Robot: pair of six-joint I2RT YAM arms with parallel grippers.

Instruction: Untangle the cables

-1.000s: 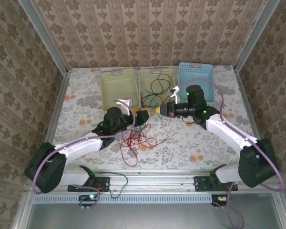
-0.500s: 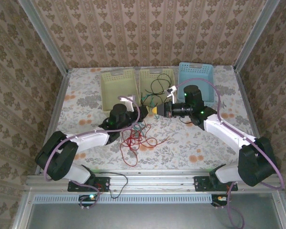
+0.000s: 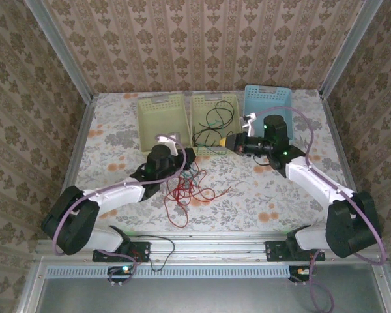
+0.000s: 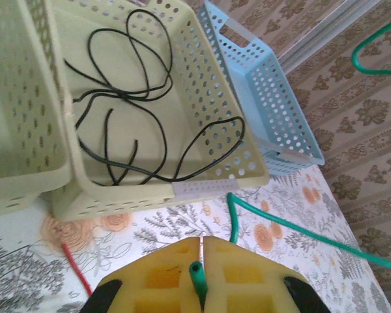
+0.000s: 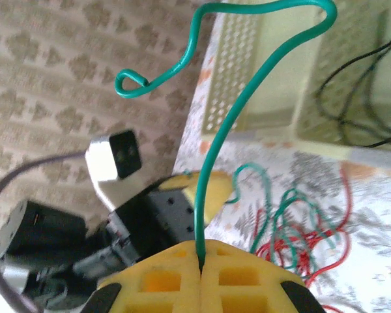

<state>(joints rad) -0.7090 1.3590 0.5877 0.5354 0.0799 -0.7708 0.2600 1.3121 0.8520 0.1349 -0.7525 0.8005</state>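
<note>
So the left fingers (image 4: 156, 277) and right fingers (image 5: 156, 280) were both clamped on the green cable (image 4: 197, 274). Best bet looked like pulling apart slowly, lifting it off the red tangle (image 3: 182, 189).

Both arms (image 3: 111, 194) have white links, black joints, lilac hoses (image 3: 293, 109) and yellow fingers (image 4: 241, 280) (waffle-gridded).

Green cable (image 5: 216, 150); red cable (image 3: 181, 193); black cable (image 3: 215, 117). Left fingers (image 4: 156, 277), right fingers (image 5: 156, 282): yellow. Baskets (image 3: 161, 120) pale yellow-green; third basket (image 4: 267, 98) light blue. Desk (image 3: 260, 189): white, grey-orange floral print. Walls (image 3: 208, 39): tan-brown damask. Arm hoses (image 3: 111, 190) lilac.
</note>
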